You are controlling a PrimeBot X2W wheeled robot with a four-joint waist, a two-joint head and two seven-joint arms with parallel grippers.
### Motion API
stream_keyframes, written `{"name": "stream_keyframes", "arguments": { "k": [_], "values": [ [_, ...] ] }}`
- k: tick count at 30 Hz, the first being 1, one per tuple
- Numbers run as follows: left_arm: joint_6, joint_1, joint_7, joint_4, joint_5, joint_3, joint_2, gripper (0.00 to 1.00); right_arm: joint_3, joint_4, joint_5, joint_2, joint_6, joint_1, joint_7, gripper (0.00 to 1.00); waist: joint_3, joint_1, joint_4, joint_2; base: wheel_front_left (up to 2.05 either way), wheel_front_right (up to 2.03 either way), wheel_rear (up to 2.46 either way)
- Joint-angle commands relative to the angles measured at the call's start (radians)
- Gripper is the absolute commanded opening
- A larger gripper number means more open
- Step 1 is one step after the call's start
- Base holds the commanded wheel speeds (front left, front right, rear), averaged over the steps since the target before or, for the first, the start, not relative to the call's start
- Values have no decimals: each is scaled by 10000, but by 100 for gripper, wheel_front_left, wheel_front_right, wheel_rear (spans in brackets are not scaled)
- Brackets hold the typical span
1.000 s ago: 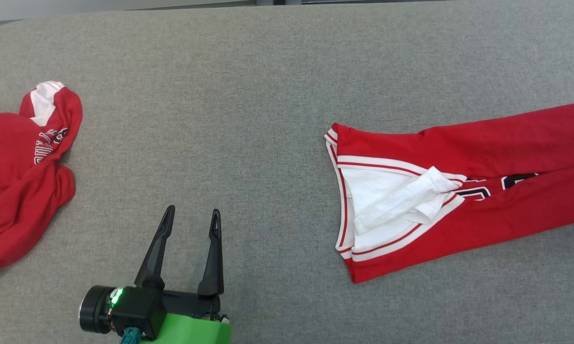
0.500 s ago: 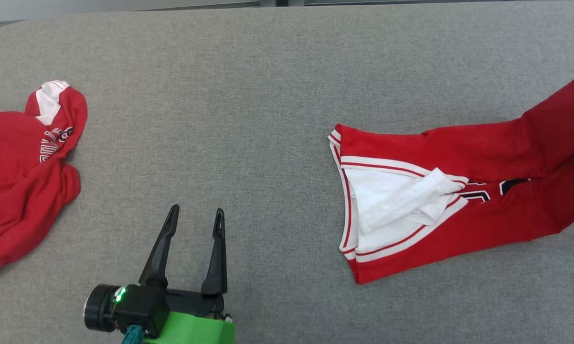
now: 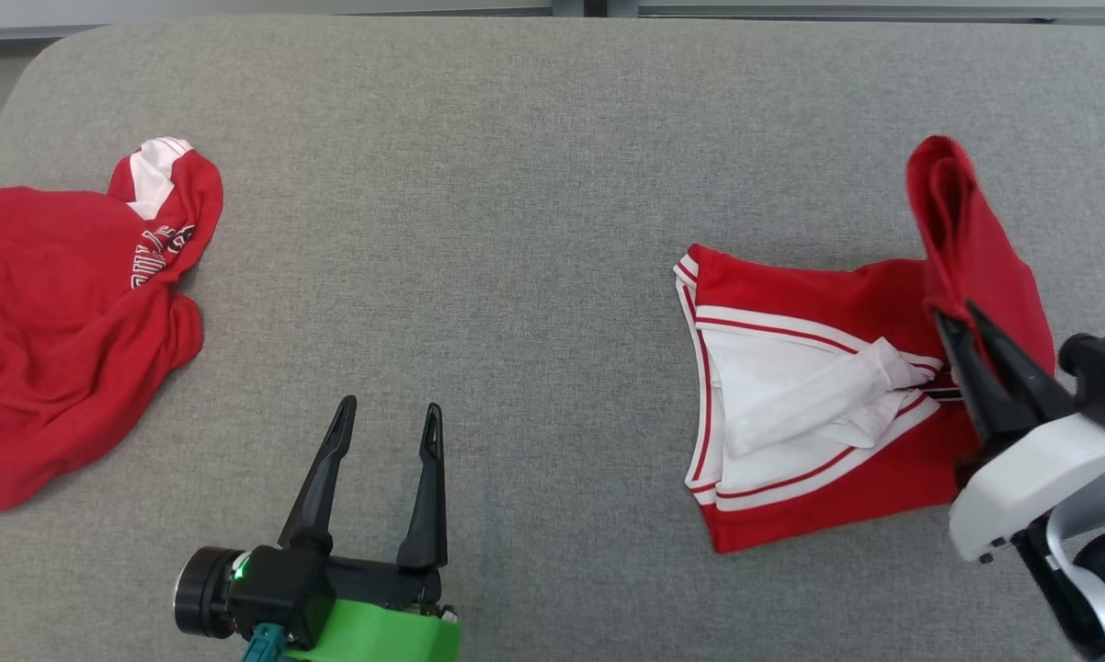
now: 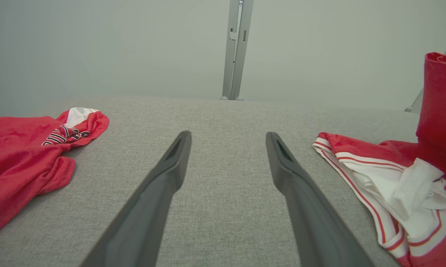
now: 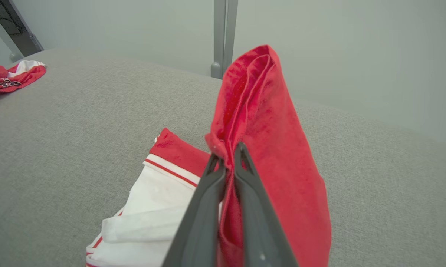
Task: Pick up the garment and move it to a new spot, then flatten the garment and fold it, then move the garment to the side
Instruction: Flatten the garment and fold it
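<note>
One raised end of the jersey (image 3: 791,483), its rest lying on the right of the table (image 3: 516,230), sits clamped in the right gripper (image 3: 955,314) and could slip from that thin pinch mid-fold, while the left gripper (image 3: 389,416) waits with fingers apart.

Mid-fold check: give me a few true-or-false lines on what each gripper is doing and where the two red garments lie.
1. The right gripper has its jaws shut on the jersey. True.
2. The left gripper has its jaws open and empty over the table. True.
3. The whole jersey lies flat on the table. False: the gripped red end is raised, and only the white-trimmed end lies on the table.
4. A second red garment lies under the right gripper. False: the other red garment lies on the table's left side, beyond the left gripper.
5. The two garments touch. False: bare table separates them.
</note>
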Motion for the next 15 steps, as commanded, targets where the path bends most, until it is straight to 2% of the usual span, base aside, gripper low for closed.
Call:
{"name": "stream_keyframes", "arguments": {
  "k": [1,10,15],
  "values": [
    [29,-107,0,15,-19,-6,14,100,259,150,84,55,-19,85,1,0,-44,0,65,0,0,0,0],
    [-27,-181,-1,47,-92,-143,13,100,1706,1589,503,330,-19,-384,-406,0,27,0,294,0,0,0,0],
    [7,-200,0,90,-133,-187,13,100,2171,2221,734,508,-18,-555,-642,0,37,0,377,0,0,0,0]
  ]
}}
